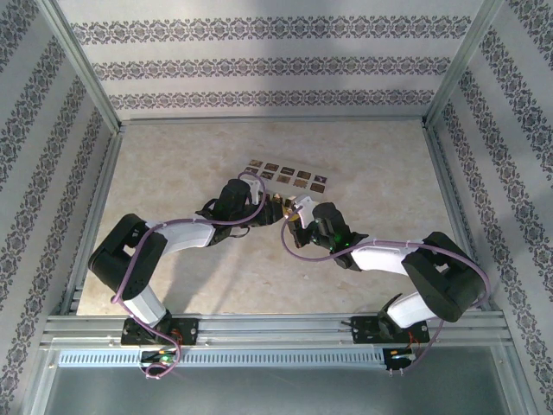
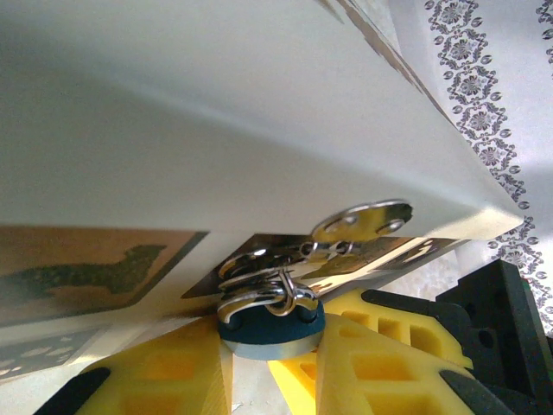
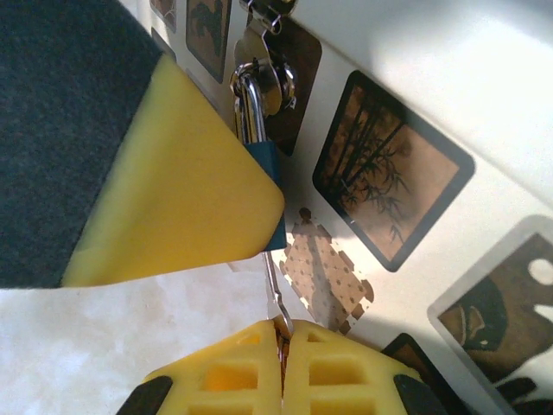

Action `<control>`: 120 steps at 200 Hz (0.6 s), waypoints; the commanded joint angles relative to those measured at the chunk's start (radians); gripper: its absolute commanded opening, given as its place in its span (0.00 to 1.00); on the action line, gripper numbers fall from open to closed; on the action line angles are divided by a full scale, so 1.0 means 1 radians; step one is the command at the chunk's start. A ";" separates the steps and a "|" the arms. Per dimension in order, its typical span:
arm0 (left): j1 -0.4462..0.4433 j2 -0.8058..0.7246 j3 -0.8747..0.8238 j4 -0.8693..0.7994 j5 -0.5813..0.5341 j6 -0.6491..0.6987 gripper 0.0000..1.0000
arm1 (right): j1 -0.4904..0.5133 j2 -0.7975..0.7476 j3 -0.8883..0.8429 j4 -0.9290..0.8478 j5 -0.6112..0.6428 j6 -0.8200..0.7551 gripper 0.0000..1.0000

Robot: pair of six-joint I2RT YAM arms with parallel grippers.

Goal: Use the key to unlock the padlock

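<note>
Right wrist: right end effector clenched on silver key — left end effector grips blue padlock.

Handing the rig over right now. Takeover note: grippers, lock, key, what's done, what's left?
Left gripper: shut on the blue body of the padlock, which hangs by its shackle from the hasp on the cream box.
Right gripper: shut on the key, blade pointing up to the padlock's underside.
Done: both things gripped, key lined up at the lock; how deep it sits I cannot tell.
To do: seat the key fully, turn it, free the shackle, which looks closed.
</note>
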 commanded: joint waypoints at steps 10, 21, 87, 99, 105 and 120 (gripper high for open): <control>-0.021 -0.016 -0.004 0.010 0.096 0.000 0.26 | -0.013 0.003 0.072 0.157 -0.021 0.006 0.00; -0.021 -0.014 -0.004 0.010 0.096 0.000 0.26 | -0.015 -0.001 0.073 0.162 -0.023 0.010 0.00; -0.021 -0.008 0.003 0.006 0.098 0.000 0.26 | -0.012 -0.005 0.094 0.139 0.001 -0.027 0.00; -0.021 -0.008 0.003 0.003 0.097 0.002 0.26 | -0.017 -0.012 0.092 0.165 -0.021 0.003 0.00; -0.021 -0.006 0.001 0.003 0.096 0.001 0.26 | -0.018 -0.016 0.095 0.170 -0.031 0.010 0.00; -0.021 -0.003 0.002 0.002 0.095 0.001 0.26 | -0.019 -0.024 0.102 0.169 -0.052 0.015 0.00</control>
